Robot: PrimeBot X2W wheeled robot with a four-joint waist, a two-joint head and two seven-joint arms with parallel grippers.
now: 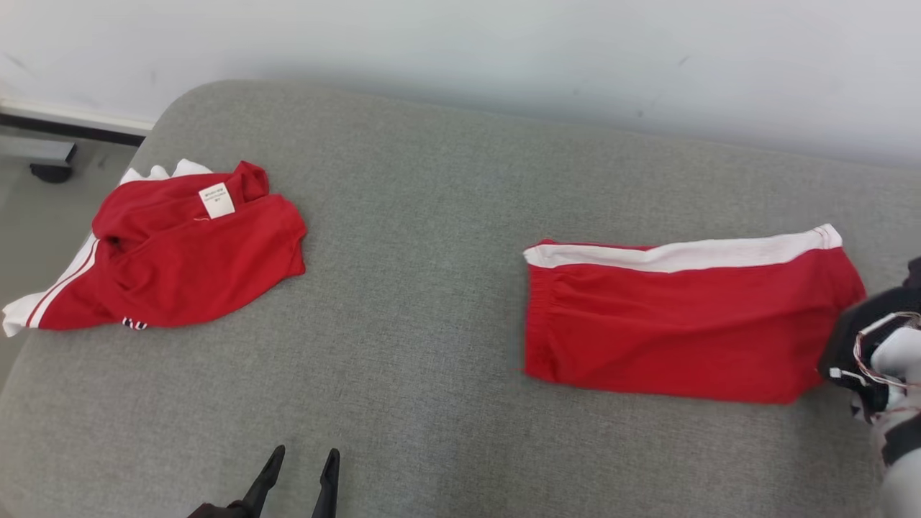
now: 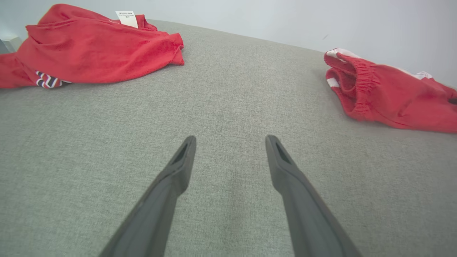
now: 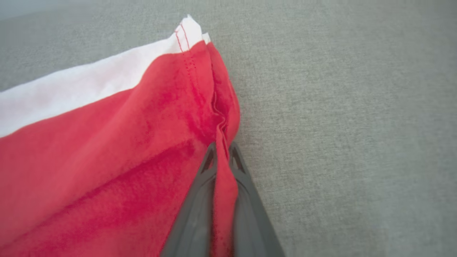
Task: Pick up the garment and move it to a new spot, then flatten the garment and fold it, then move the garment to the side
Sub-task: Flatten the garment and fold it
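There, right end effector (image 3: 222,147) clamps the shorts (image 3: 107,160), apparently held low; left end effector (image 2: 230,140) splayed.

The right gripper (image 3: 223,150) pinches a narrow fold at the edge of a red garment (image 3: 107,160), its two dark fingers (image 3: 192,214) pressed together with the cloth standing up between them. As the wrist camera sees it, the garment spreads away to the left of the fingers, creased and slightly raised at the pinched edge. A white band (image 3: 89,89) runs along its far side and ends at a stitched corner (image 3: 189,35). To the right and beyond lies bare grey woven upholstery (image 3: 339,125).
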